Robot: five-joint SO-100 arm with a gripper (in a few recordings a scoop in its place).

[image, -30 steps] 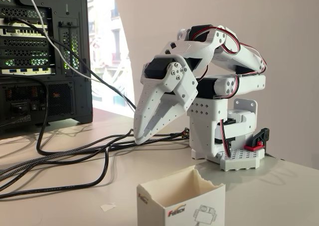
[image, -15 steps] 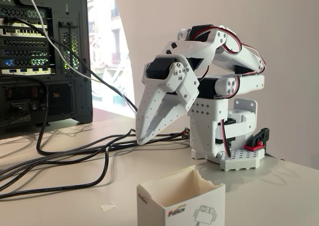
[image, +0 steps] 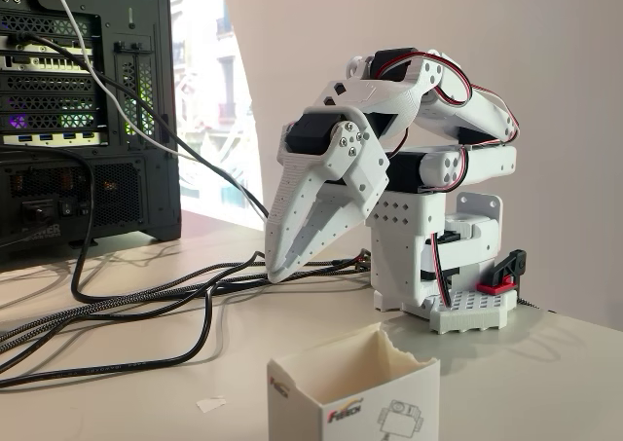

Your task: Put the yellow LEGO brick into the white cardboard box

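Compared with a second ago, the gripper (image: pixel 275 274) has shifted slightly to the right and swung a touch toward the camera; over the last half second it has held its place. Its two white fingers (image: pixel 292 229) taper down to a shared tip with no gap showing between them, pressed together on nothing. That tip hangs just above the black cables (image: pixel 146 305) that run across the table (image: pixel 545 373).

Taking the white cardboard box (image: pixel 352 392) as the landmark: the box stands at the bottom edge of the fixed view, open-topped, its back rim torn, a red-black logo and a grey line drawing on its front face. The gripper is behind and above the box, a little to its left, well apart from it. The folded arm (image: pixel 428 120) and its white studded base plate (image: pixel 472 310) stand behind the box to the right, with a red-and-black clamp piece (image: pixel 504 271) at the plate's right end. A black computer tower (image: pixel 88 110) stands far behind the box to the left. A small scrap of paper (image: pixel 210 403) lies on the table just left of the box.

The yellow LEGO brick cannot be made out; the inside of the box is hidden from this angle.
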